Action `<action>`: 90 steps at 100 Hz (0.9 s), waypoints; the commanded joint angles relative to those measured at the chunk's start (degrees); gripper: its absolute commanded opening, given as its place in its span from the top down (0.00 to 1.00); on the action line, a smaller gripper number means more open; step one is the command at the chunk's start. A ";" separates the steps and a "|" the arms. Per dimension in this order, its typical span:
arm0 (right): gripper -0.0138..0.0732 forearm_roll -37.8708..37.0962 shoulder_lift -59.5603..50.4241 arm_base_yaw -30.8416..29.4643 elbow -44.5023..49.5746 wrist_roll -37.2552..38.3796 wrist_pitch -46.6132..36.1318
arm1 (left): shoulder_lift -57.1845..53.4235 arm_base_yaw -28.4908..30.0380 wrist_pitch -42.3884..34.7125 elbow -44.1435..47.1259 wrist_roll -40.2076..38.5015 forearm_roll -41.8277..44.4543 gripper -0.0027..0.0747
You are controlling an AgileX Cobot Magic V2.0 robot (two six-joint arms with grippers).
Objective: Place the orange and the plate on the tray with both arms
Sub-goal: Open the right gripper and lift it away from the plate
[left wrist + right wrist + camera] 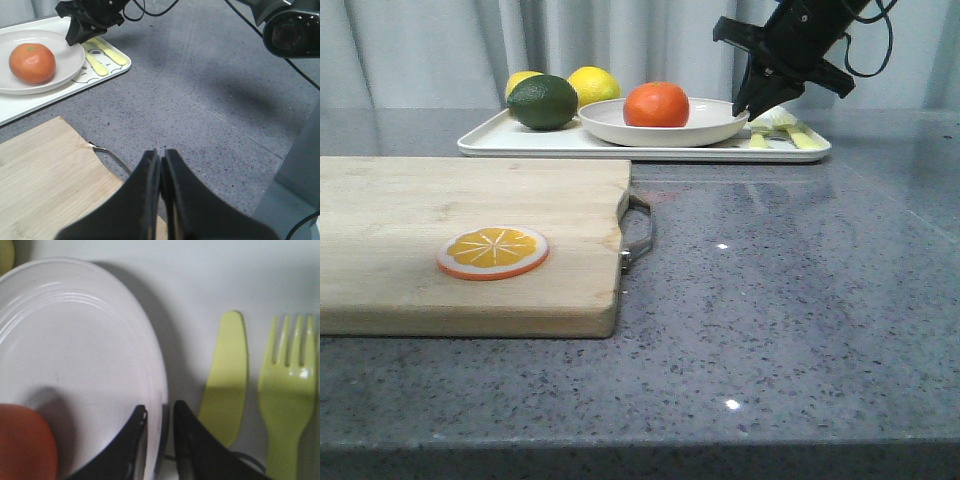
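The orange [657,104] sits in the off-white plate [715,130], which rests on the white tray [520,145] at the back. My right gripper [748,108] is at the plate's right rim. In the right wrist view its fingers [160,412] straddle the rim of the plate [75,350], slightly open, with the orange [20,445] just inside. My left gripper [160,152] is shut and empty, hovering over the grey counter beside the cutting board's corner. It is out of the front view. The left wrist view shows the orange [32,63] and the plate [70,55].
Two lemons [594,84] and a dark green fruit [542,101] lie on the tray's left part. A yellow knife [227,375] and fork [287,390] lie on its right part. A wooden cutting board [470,230] with an orange slice disc [492,251] fills the front left.
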 commanded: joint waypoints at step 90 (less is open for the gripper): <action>0.90 -11.75 -18.24 4.14 -1.68 -2.70 11.91 | -0.81 0.14 -4.35 -1.43 -0.11 -0.50 0.99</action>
